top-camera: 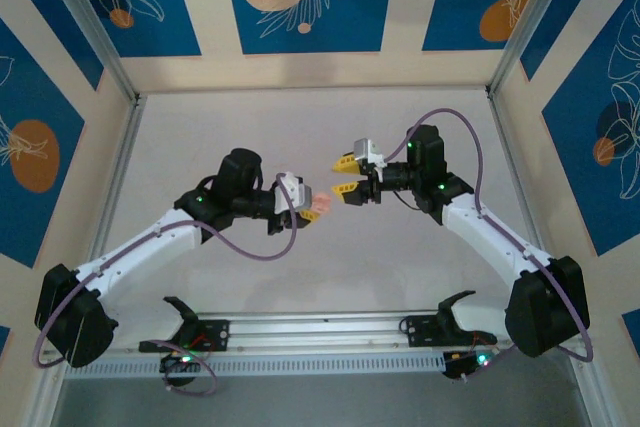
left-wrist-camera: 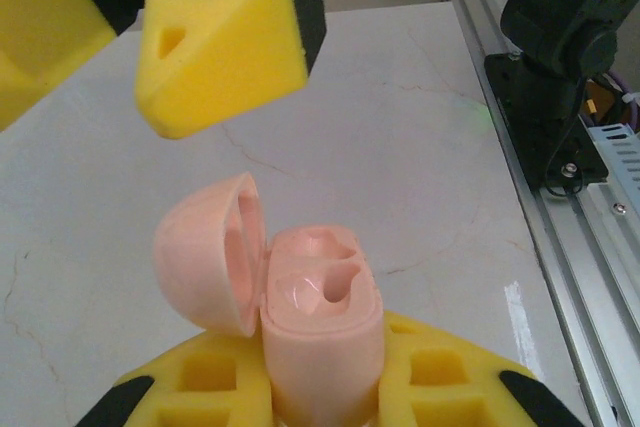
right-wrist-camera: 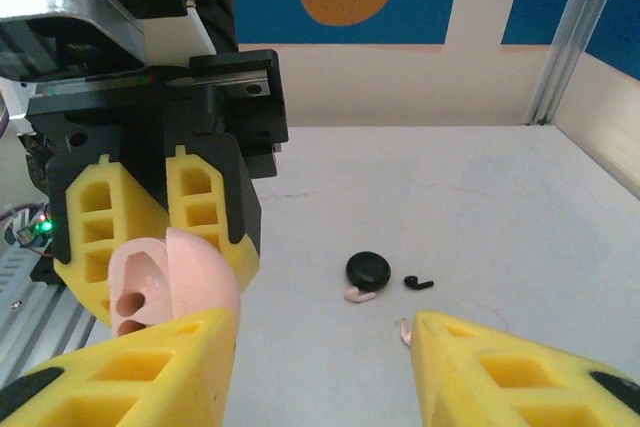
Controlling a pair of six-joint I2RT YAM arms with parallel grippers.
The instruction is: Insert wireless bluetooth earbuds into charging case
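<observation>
Pinching the open charging case (left-wrist-camera: pixel 322 322) tight, the left gripper (left-wrist-camera: pixel 322 392) could lose it if the spread right gripper (right-wrist-camera: pixel 318 337), just beside the case, bumps its lid (left-wrist-camera: pixel 205 257).

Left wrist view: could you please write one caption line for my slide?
Left gripper holds the pink charging case, lid open and no earbud inside, facing the open right gripper.

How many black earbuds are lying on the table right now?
1: a black earbud lies on the table beside the round black disc. Another may be hidden.
</observation>
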